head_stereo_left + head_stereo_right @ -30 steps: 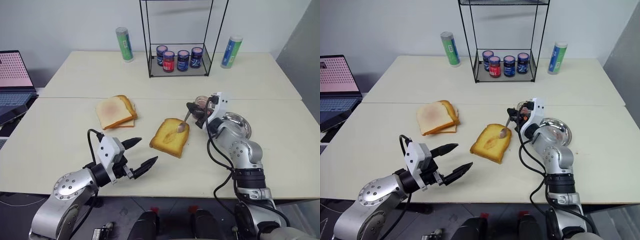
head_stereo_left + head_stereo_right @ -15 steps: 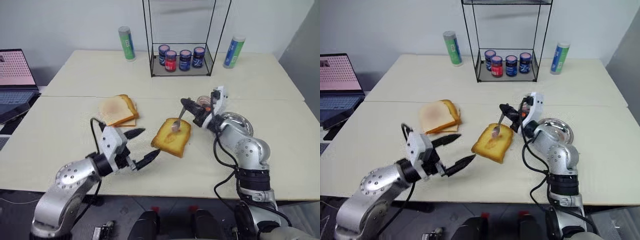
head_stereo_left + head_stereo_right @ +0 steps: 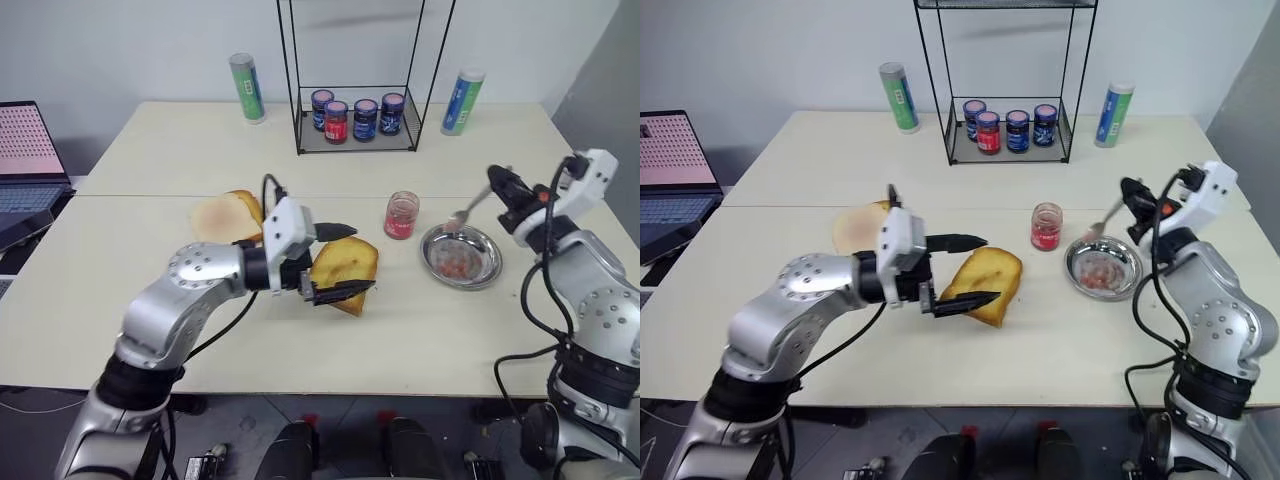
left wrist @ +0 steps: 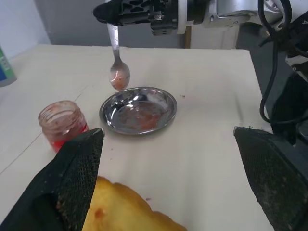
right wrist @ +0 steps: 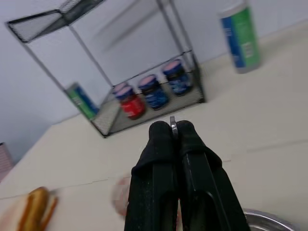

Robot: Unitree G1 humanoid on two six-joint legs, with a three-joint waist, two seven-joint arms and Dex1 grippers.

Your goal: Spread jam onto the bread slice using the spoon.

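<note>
The bread slice [image 3: 345, 258], thick and golden, lies mid-table. My left gripper [image 3: 362, 260] is open, its fingers well above the slice. The small jar of jam [image 3: 401, 215] stands to the right of the slice. Further right, my right gripper [image 3: 500, 180] is shut on the spoon [image 3: 468, 211]. The spoon slants down, its red-smeared bowl [image 4: 119, 77] hanging just above a round metal dish [image 3: 432, 243]. The right wrist view has the shut fingers [image 5: 161, 144] pinching the spoon's handle end.
A wire rack [image 3: 355, 140] with several dark-lidded jars stands at the back. A green can [image 3: 243, 88] is left of it and a blue-green one [image 3: 461, 102] right. Pale bread slices [image 3: 225, 215] lie behind my left arm. A laptop [image 3: 25, 150] sits far left.
My right gripper has carried the spoon off the bread slice, up and right to above the metal dish. My left gripper has risen and swung right to high above the slice.
</note>
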